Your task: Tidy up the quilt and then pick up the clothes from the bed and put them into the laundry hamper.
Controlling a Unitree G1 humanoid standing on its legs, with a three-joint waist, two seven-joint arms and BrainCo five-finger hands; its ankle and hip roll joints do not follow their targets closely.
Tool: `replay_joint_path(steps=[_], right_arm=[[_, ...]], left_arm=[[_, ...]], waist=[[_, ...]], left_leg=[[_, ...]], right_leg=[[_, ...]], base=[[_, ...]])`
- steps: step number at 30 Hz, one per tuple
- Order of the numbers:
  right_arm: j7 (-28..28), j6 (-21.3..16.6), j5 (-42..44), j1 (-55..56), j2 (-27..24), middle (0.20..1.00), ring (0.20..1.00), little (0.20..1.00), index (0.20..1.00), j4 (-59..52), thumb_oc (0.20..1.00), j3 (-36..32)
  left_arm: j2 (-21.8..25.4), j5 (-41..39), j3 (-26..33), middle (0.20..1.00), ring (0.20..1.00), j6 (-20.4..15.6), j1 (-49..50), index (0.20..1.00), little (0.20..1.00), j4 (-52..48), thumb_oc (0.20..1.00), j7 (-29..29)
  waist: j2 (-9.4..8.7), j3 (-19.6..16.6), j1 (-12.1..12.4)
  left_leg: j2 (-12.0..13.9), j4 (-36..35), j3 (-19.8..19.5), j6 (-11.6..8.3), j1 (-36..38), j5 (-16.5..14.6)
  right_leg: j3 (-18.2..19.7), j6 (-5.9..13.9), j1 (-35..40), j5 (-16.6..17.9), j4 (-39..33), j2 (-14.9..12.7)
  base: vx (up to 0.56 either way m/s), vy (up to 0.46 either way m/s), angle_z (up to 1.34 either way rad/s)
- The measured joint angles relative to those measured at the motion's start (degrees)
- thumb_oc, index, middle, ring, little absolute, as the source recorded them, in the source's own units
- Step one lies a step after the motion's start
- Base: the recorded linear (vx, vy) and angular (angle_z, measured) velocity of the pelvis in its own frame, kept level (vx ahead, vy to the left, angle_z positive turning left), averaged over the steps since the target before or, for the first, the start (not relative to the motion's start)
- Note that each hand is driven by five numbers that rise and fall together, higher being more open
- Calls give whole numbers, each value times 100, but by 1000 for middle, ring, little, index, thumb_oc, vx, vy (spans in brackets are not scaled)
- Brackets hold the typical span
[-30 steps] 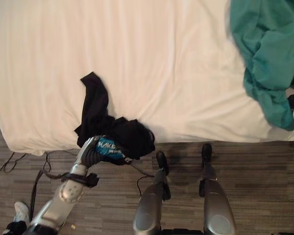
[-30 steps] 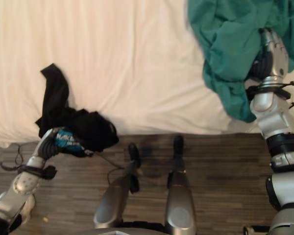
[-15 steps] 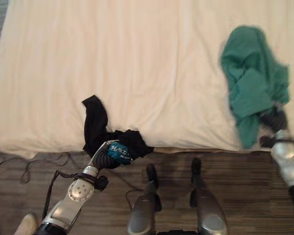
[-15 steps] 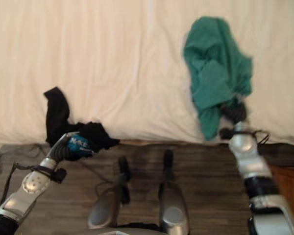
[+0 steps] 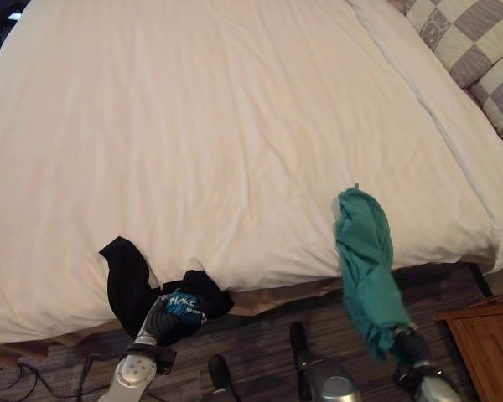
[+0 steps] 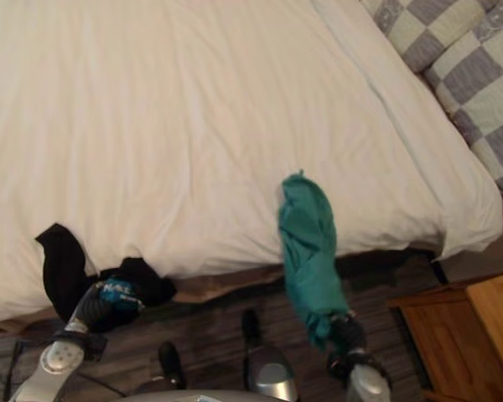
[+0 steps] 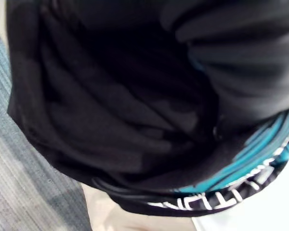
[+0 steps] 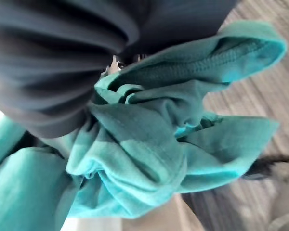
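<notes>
1. Left eye view, far left: the black garment [image 5: 127, 280] hangs over the near edge of the bed [image 5: 235, 126]. One end lies on the white quilt [image 5: 218, 159]; the other is bunched at the left hand [image 5: 169, 311], below the mattress edge. It looks half pulled off the bed, which fits a grip taken for carrying it away.

2. The left hand's fingers are buried in the cloth. In the left wrist view the dark folds and a teal printed band [image 7: 241, 168] wrap around them, so the hand appears closed on the black garment, though the fingers themselves are hidden.

3. Centre: the quilt is spread flat and mostly smooth across the bed, so I judge the tidying part done.

4. Right of centre: the green garment [image 6: 308, 251] stretches from over the quilt down to the right hand [image 6: 345, 333] above the wooden floor [image 6: 210, 335]. It is drawn taut, its upper half still over the bed.

5. The right wrist view shows green cloth [image 8: 149, 149] crumpled against the hand's dark cover, so this hand also seems clenched on its garment.

6. Far right: checked pillows [image 5: 478, 42] and a wooden cabinet [image 6: 461, 335].
</notes>
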Motion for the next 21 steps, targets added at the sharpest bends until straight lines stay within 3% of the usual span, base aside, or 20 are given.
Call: replay_joint_path(steps=[2,5,6,7,8,9,10,11,12,14,16,17,18,19,20,21], right_arm=[[-60,51,-20,-25,1,200,200,200,200,481,200,400],[-117,158,-379,-460,-53,200,200,200,200,700,200,830],[-246,146,-501,-744,-207,200,200,200,200,620,200,1048],[-270,161,-568,-898,-289,200,200,200,200,597,200,1066],[-358,119,-712,-1029,-510,200,200,200,200,442,200,1229],[-433,66,-880,-1037,-587,200,200,200,200,284,200,1204],[-482,69,-909,-1043,-624,200,200,200,200,240,200,1186],[-540,89,-955,-1119,-669,200,200,200,200,207,200,1177],[-574,91,-1042,-1178,-708,200,200,200,200,192,200,1178],[-685,128,-1132,-1224,-776,200,200,200,200,116,200,1140],[-697,146,-1151,-891,-924,200,200,200,200,85,200,1043],[-719,155,-1169,-613,-1060,200,200,200,200,158,200,862],[-664,130,-1310,-276,-733,200,200,200,200,185,200,329],[-723,186,-1313,-145,-686,200,200,200,200,328,200,287],[-704,227,-1345,-213,-594,200,200,200,200,439,200,302],[-715,242,-1359,-246,-585,200,200,200,200,455,200,339]], left_arm=[[-320,-168,-45,200,200,-90,-253,200,200,431,200,205],[-504,-386,-289,200,200,-37,-532,200,200,1196,200,339],[-633,-461,-280,200,200,-14,-473,200,200,1348,200,484],[-692,-517,-276,200,200,-21,-462,200,200,1358,200,552],[-848,-726,-284,200,200,-86,-581,200,200,1448,200,645],[-1026,-963,-246,200,200,-101,-688,200,200,1506,200,699],[-1104,-1098,-236,200,200,-104,-767,200,200,1526,200,720],[-1172,-1280,-233,200,200,-112,-809,200,200,1538,200,771],[-1182,-1351,-216,200,200,-123,-793,200,200,1534,200,826],[-1198,-1493,-176,200,200,-126,-825,200,200,1701,200,869],[-1279,-1527,-180,200,200,-202,-819,200,200,1779,200,879],[-1362,-1557,-168,200,200,-264,-715,200,200,1772,200,916],[-1297,-1560,-162,200,200,-274,-853,200,200,1721,200,935],[-1316,-1562,-118,200,200,-299,-851,200,200,1798,200,964],[-1301,-1564,-77,200,200,-288,-848,200,200,1891,200,992],[-1272,-1560,-36,200,200,-226,-841,200,200,1972,200,1003]], waist=[[41,-73,1],[287,-59,288],[455,-61,482],[509,-40,576],[614,-33,647],[673,-17,690],[677,-9,691],[657,7,696],[674,-1,752],[655,26,763],[741,-6,730],[935,-170,733],[770,-206,737],[674,-218,753],[653,-212,912],[661,-214,922]], left_leg=[[-40,8,-556,33,-217,-34],[29,4,-1062,70,-501,76],[61,3,-1232,81,-613,84],[76,5,-1261,84,-678,82],[26,6,-1557,67,-872,55],[-34,65,-1467,93,-1026,-57],[-52,125,-1179,76,-1124,-48],[-47,331,-343,90,-1200,-13],[59,433,124,90,-1158,-26],[263,804,1206,-39,-906,-206],[396,1100,1212,369,-674,-378],[392,1029,997,233,-659,-173],[-5,1130,641,400,-702,-137],[-211,1253,416,526,-810,-189],[-379,1262,382,615,-859,-200],[-384,1190,271,707,-883,-184]], right_leg=[[695,-7,161,-449,-82,74],[494,-166,180,-586,-129,277],[282,-187,202,-598,-128,318],[216,-190,185,-596,-128,336],[-103,-196,147,-580,-128,291],[-740,-257,179,-529,-135,96],[-1083,-259,226,-534,-104,-37],[-1571,-278,357,-574,-101,-242],[-1782,-277,419,-584,-99,-310],[-2594,-157,894,-680,-95,-612],[-3009,-158,1481,-698,37,-733],[-3096,-161,1662,-873,394,-717],[-3206,-321,1989,-929,504,-966],[-3324,-325,2006,-926,791,-1102],[-3344,-343,1891,-884,1325,-1281],[-3326,-393,1689,-1069,1793,-1369]], base=[[27,-32,115],[-58,-72,97],[-191,-39,75],[-225,14,87],[-146,76,146],[-178,121,192],[-141,145,249],[-47,159,191],[-36,138,204],[-62,147,201],[-25,186,229],[192,485,259],[193,492,293],[156,410,231],[53,234,160],[97,360,124]])
